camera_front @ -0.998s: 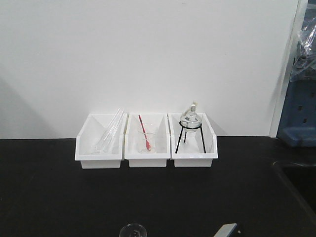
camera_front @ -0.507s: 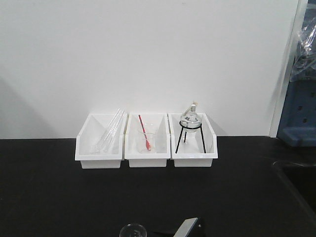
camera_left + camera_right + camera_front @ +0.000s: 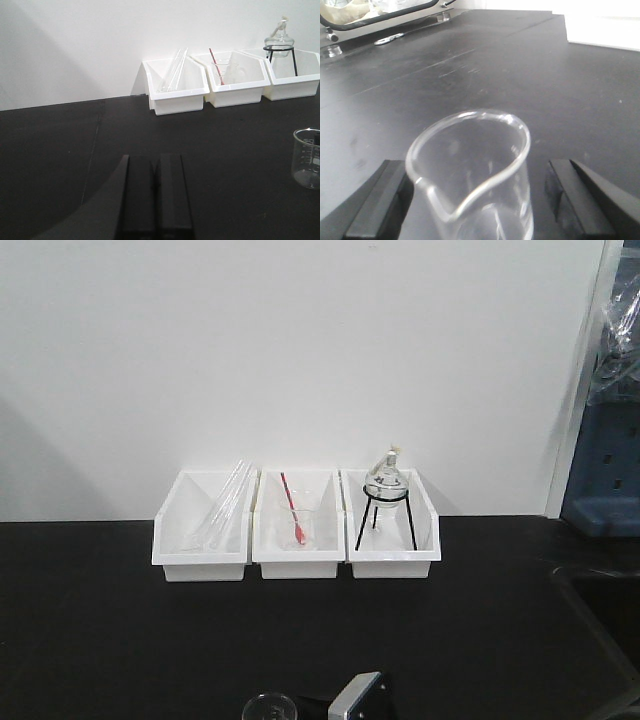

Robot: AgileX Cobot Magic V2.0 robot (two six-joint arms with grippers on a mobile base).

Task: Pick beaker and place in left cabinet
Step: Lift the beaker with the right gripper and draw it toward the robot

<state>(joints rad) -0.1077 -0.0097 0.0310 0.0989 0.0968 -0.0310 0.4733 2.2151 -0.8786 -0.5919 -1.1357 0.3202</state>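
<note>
The beaker (image 3: pixel 268 706), small and clear with a pour spout, stands upright on the black counter at the bottom edge of the front view. It also shows at the right edge of the left wrist view, beaker (image 3: pixel 307 159). My right gripper (image 3: pixel 477 195) is open with the beaker (image 3: pixel 470 165) between its fingers. The left finger (image 3: pixel 385 195) sits close to the glass and the right finger (image 3: pixel 570 195) stands apart from it. Its grey housing (image 3: pixel 357 698) shows just right of the beaker. My left gripper (image 3: pixel 155 185) is shut and empty, well above the counter. The left cabinet is out of view.
Three white bins (image 3: pixel 200 558) line the back wall. They hold glass tubes (image 3: pixel 222 505), a beaker with a red stick (image 3: pixel 298 525) and a round flask on a black stand (image 3: pixel 386 485). A sink edge (image 3: pixel 600 590) lies at the right, with a blue unit (image 3: pixel 605 470) behind it.
The right arm's grey housing has slid left along the bottom edge of the front view, ending next to the beaker. The beaker and bins have not moved.
</note>
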